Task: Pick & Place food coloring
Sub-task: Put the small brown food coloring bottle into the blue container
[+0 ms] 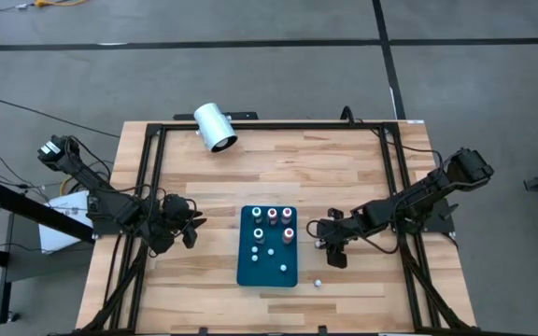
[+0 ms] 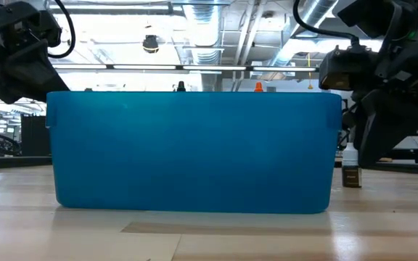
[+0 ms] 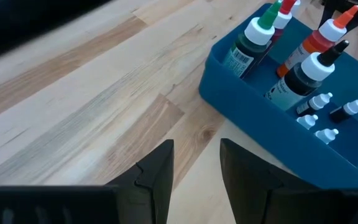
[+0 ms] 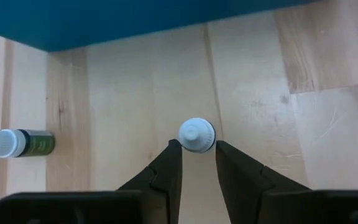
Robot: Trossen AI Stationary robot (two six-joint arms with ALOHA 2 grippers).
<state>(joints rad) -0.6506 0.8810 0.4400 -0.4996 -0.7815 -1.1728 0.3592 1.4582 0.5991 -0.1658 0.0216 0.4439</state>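
The right end effector point(image 4: 197, 149), fingers slightly apart, hovers over a white-capped bottle point(image 4: 196, 135) standing beside the blue tray point(image 1: 247, 271); the left end effector point(image 3: 196, 165) (also parted, empty) waits near the worktop's left edge

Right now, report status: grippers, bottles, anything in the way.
Left gripper open, empty, beside the tray. Right gripper open, tips at a white-capped bottle on the table, not gripped. Second loose bottle close by; nothing else blocking.
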